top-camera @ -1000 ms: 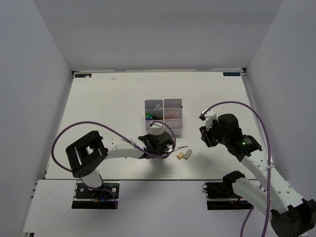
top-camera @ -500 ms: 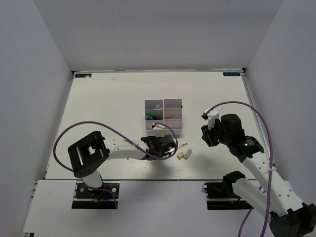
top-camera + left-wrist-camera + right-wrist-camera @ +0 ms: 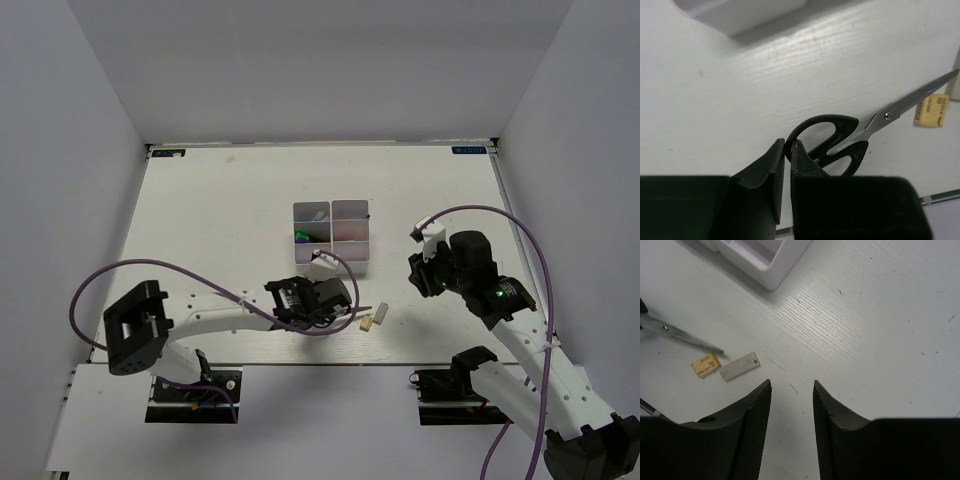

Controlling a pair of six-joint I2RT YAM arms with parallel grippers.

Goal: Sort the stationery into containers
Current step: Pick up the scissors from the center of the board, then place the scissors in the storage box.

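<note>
**Black scissors pinched, two erasers left to sort**

Black-handled scissors (image 3: 840, 140) with steel blades hang from my left gripper above the white table (image 3: 220, 220), a little below centre in the overhead view. Their tips point right, toward the two erasers. My left gripper (image 3: 787, 145) has its jaws drawn almost together on the thin rim of one handle loop. It looks like a firm pinch, and the scissors have left the surface.

Just past the blade tips, the small tan eraser (image 3: 706, 365) and the flat grey eraser (image 3: 739, 366) sit side by side, apart from the blades. Nothing is holding them.

The block of white translucent bins (image 3: 332, 237) is above the scissors, near the middle of the overhead frame. I can see a green-capped item (image 3: 301, 237) in a left-column bin and a whitish piece (image 3: 318, 214) in the bin above it. What the right column holds I cannot tell.

My right gripper (image 3: 791, 385) hangs at the right of the frame, jaws apart with only bare table between them.

By my reckoning some pieces are binned, the scissors are mid-pick, and both erasers remain to be done.
</note>
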